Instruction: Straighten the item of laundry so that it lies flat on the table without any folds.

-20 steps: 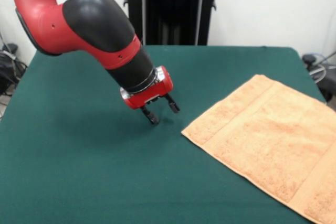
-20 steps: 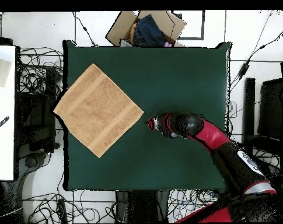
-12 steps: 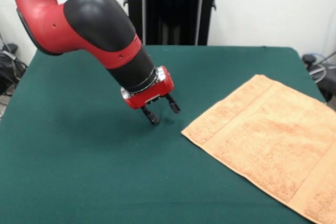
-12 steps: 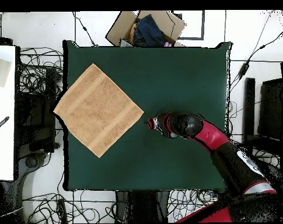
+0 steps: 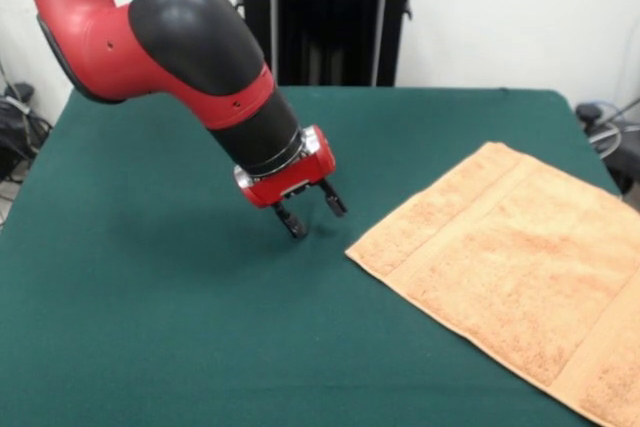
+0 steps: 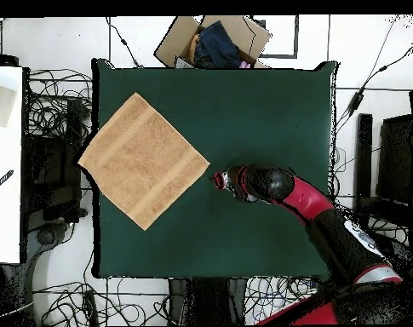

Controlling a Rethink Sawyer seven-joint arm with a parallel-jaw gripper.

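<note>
No readable text, label, brand, number or sign shows in either view.

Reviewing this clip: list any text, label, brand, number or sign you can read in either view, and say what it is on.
None can be read in either view.
The towel shows only plain woven bands, no tag or print.
The table cover is plain green.
The arm and the gripper show no legible marking.
The cardboard box beyond the table in the overhead view shows no readable print.
</note>
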